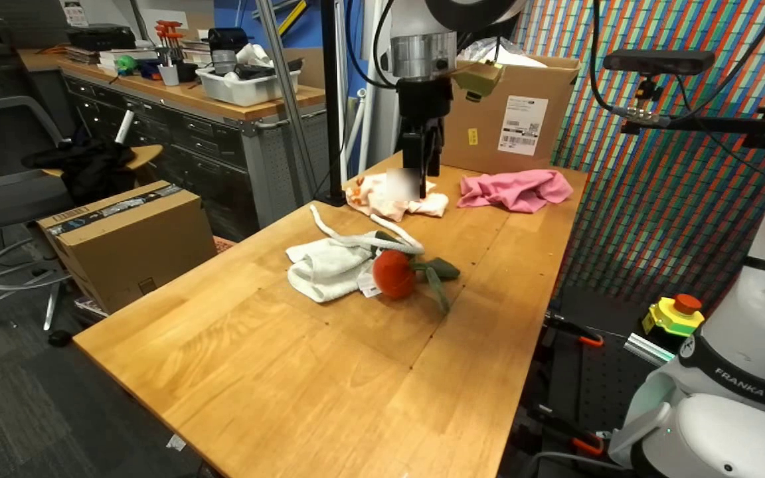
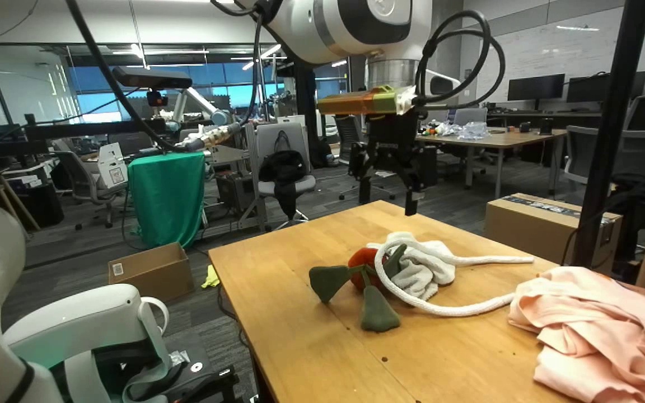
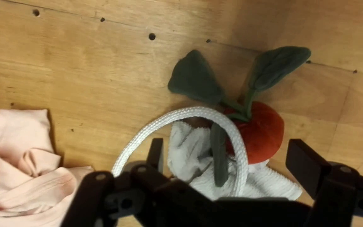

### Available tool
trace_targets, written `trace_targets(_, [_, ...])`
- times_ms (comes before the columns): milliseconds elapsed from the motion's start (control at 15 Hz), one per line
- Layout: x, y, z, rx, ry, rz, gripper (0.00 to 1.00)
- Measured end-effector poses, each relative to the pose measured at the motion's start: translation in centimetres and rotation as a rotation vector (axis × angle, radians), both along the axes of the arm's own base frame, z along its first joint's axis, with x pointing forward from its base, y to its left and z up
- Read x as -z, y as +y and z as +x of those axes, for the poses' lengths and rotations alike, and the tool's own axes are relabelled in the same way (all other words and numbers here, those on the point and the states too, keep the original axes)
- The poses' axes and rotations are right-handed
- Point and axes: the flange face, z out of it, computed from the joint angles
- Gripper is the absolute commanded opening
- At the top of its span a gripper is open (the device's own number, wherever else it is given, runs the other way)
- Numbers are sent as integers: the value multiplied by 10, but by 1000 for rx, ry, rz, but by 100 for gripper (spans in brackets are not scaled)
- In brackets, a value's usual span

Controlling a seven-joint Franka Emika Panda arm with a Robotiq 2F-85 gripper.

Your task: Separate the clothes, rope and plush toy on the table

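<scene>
Above the wooden table (image 1: 356,398), my gripper (image 2: 388,200) stands open, its jaws wide apart with nothing between them. In the wrist view the gripper (image 3: 228,154) looks down on the rope (image 3: 197,111), which curves in a loop over the white cloth (image 3: 186,151). The plush toy (image 3: 263,135), round and red-orange, rests against that cloth; one of its green leaves lies inside the rope's loop. A peach cloth (image 2: 597,336) is crumpled near one rope end. Farther along, the pink cloth (image 1: 518,189) lies apart from the pile. My fingers partly hide the peach cloth in an exterior view.
A large cardboard box (image 1: 482,126) stands behind the pink cloth at the table's end. A black post (image 1: 334,133) rises at the table edge beside the peach cloth. A camera on a bracket (image 1: 658,61) hangs near the arm's side.
</scene>
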Motion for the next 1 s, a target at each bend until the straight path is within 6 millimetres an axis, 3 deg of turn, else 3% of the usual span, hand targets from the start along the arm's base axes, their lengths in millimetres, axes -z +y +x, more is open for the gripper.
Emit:
trace_targets(533, [58, 58, -11, -128, 47, 9, 100])
trace_targets(1000, [102, 71, 4, 50, -39, 7, 100])
